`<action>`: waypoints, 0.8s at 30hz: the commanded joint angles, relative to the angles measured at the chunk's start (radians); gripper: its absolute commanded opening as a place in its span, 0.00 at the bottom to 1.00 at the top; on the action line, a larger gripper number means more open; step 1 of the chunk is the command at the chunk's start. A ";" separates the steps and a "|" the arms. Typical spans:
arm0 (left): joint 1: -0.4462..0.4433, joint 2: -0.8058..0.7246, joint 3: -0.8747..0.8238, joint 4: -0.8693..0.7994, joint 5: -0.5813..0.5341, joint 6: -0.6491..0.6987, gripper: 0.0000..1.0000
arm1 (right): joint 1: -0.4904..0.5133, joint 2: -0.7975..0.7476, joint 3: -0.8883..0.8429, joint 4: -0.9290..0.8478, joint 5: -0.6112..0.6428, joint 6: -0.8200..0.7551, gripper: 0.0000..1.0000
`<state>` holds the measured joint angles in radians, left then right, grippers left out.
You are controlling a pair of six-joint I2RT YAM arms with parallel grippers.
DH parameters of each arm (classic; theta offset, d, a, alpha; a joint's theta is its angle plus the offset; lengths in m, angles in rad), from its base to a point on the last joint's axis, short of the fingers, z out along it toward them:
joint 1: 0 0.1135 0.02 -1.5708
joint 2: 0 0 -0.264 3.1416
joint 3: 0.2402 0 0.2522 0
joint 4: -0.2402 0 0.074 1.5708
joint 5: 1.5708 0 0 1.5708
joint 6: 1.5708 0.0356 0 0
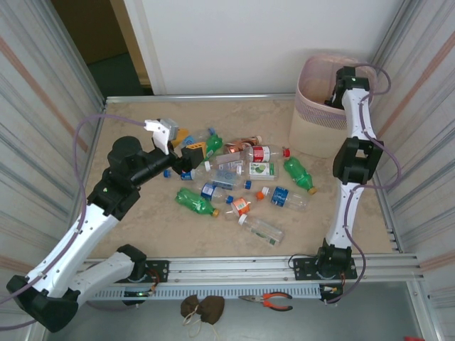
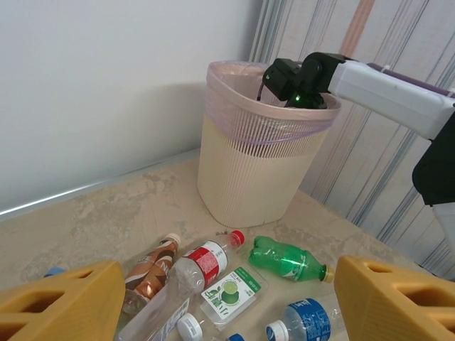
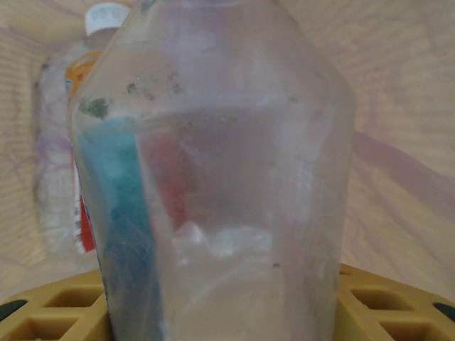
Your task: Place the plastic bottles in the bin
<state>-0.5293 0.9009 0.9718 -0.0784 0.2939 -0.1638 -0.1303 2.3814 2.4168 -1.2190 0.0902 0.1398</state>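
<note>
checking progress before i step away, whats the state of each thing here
left gripper: open, empty, high above the table
right gripper: inside the bin's mouth, grip unclear
clear bottle: between the right gripper's fingers, inside the bin
bin: upright, liner on, an orange-labelled bottle inside
bottles on the table: lying down, not yet binned

Tall beige perforated plastic bin (image 2: 245, 177) with pink liner stands on a marbled desk (image 2: 92, 213), a white robot arm (image 2: 387, 85) at its rim. Clear, green and brown plastic bottles (image 2: 284, 261) lie nearer, seen between the left end effector (image 2: 227, 312)'s wide-spread yellow fingers (image 2: 60, 302).
</note>
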 commanded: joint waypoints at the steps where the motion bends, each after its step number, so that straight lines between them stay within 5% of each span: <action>1: 0.012 0.001 -0.004 0.020 -0.001 -0.023 0.77 | 0.006 0.040 0.043 -0.046 0.028 -0.022 0.59; 9: 0.019 -0.004 -0.026 0.018 -0.021 -0.058 0.77 | 0.011 0.028 0.048 -0.052 0.040 -0.020 0.77; 24: 0.038 -0.010 -0.039 -0.118 -0.159 -0.188 0.74 | 0.046 -0.181 0.048 -0.060 0.042 -0.008 0.80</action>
<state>-0.5034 0.9043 0.9478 -0.1478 0.1993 -0.2901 -0.0998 2.2982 2.4313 -1.2434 0.1131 0.1230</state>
